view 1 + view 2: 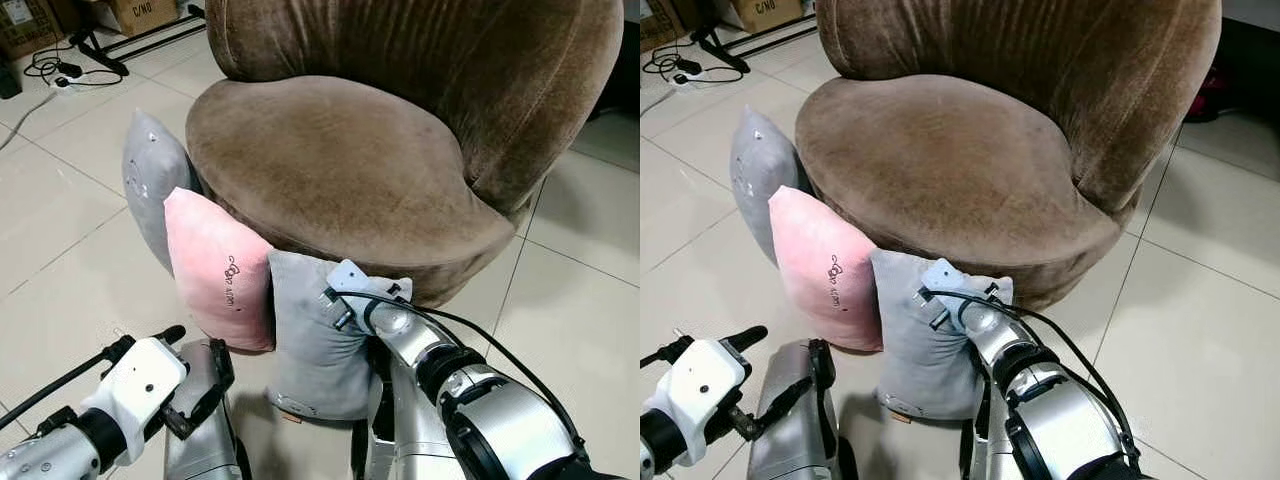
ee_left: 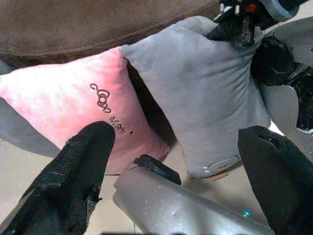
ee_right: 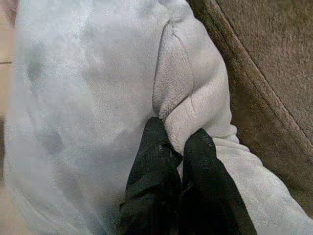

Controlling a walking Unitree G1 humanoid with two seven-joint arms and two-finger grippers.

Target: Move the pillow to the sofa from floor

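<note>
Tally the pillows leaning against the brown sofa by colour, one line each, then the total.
Grey pillows: 2, one behind the pink one, and one pinched at its top by the right gripper (this pillow).
Pink pillows: 1.
Total: 3, all standing on the tiled floor against the sofa.

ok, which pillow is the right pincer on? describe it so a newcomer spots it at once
Start at the big brown sofa; three pillows lean against its front on the tile floor. The target is the grey pillow at the row's right end, beside the pink pillow. Unlike the other grey pillow, its top is pinched by the right pincer.
</note>
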